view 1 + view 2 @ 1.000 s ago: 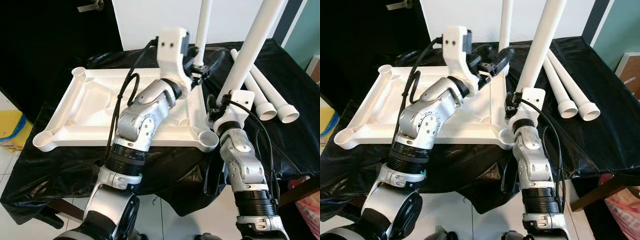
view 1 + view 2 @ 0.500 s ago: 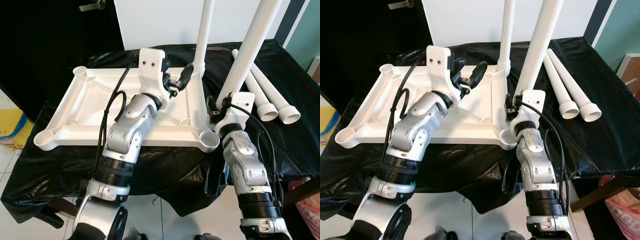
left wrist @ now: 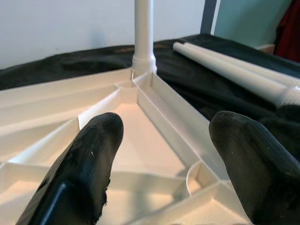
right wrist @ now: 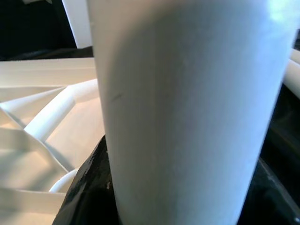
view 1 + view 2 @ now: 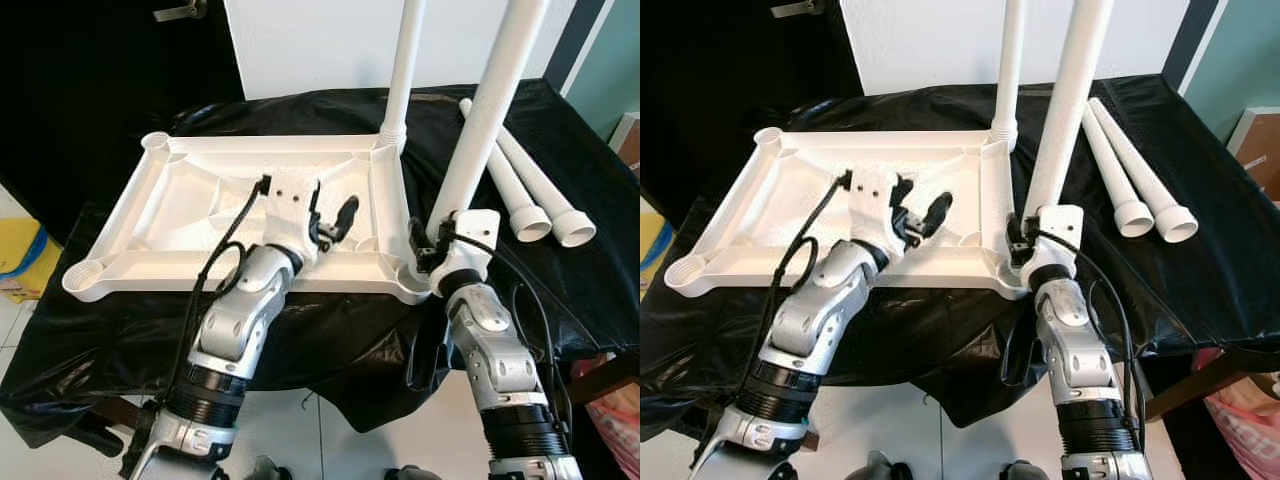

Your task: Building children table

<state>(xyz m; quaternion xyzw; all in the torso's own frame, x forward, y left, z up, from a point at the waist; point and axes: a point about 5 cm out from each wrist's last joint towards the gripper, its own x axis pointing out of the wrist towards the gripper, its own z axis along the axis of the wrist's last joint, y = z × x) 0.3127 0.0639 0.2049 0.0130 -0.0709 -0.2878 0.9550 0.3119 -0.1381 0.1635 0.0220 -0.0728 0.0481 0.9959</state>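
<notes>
The white tabletop (image 5: pixel 190 205) lies upside down on a black-draped table. One white leg (image 5: pixel 403 70) stands upright in its far right corner socket. My right gripper (image 5: pixel 441 243) is shut on a second white leg (image 5: pixel 487 120) and holds it slightly tilted, its lower end just above the near right corner socket (image 5: pixel 416 277). In the right wrist view that leg (image 4: pixel 187 108) sits between the black fingers (image 4: pixel 89 187). My left gripper (image 5: pixel 332 212) hovers open over the right half of the underside with nothing in it; its fingers (image 3: pixel 89 164) point toward the standing leg (image 3: pixel 143 33).
Two loose white legs (image 5: pixel 535 190) lie side by side on the black cloth (image 5: pixel 570 290) to the right of the tabletop. On the floor are a yellow object (image 5: pixel 20 262) at left and a pink bag (image 5: pixel 618 410) at lower right. A white wall stands behind.
My left arm has drawn back from the standing leg at the far right corner and dropped low over the underside. The right gripper still holds its leg by the near right socket.
</notes>
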